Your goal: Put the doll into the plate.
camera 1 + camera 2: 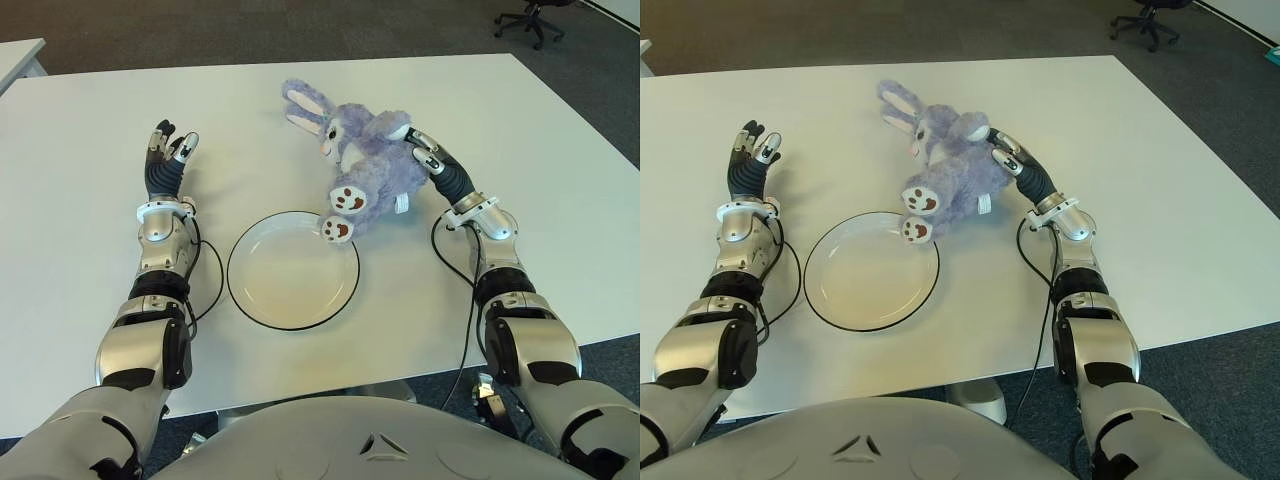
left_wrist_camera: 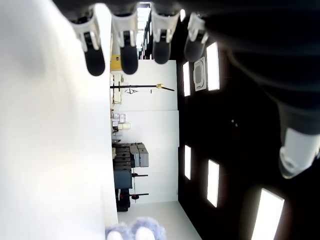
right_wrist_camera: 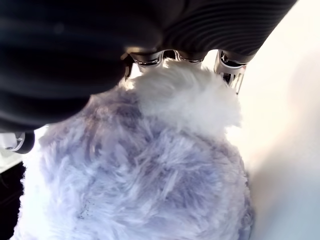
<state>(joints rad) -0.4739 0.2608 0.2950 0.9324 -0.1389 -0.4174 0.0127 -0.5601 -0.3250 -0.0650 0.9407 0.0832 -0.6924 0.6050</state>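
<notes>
Right hand (image 1: 415,140) open at doll (image 1: 360,170); grip and drag it nearer and left, fully over plate (image 1: 250,290). Left hand (image 1: 168,150) open, empty.

Office: swivel chair (image 1: 531,17), carpet (image 1: 200,30)

White tabletop (image 1: 90,120) over dark grey carpet (image 1: 200,25); black swivel chair (image 1: 535,15) at 1 o'clock.

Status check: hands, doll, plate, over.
Right hand open at doll; left hand open, idle left of plate. Doll's feet over plate rim, body still outside. Nothing in the way.
</notes>
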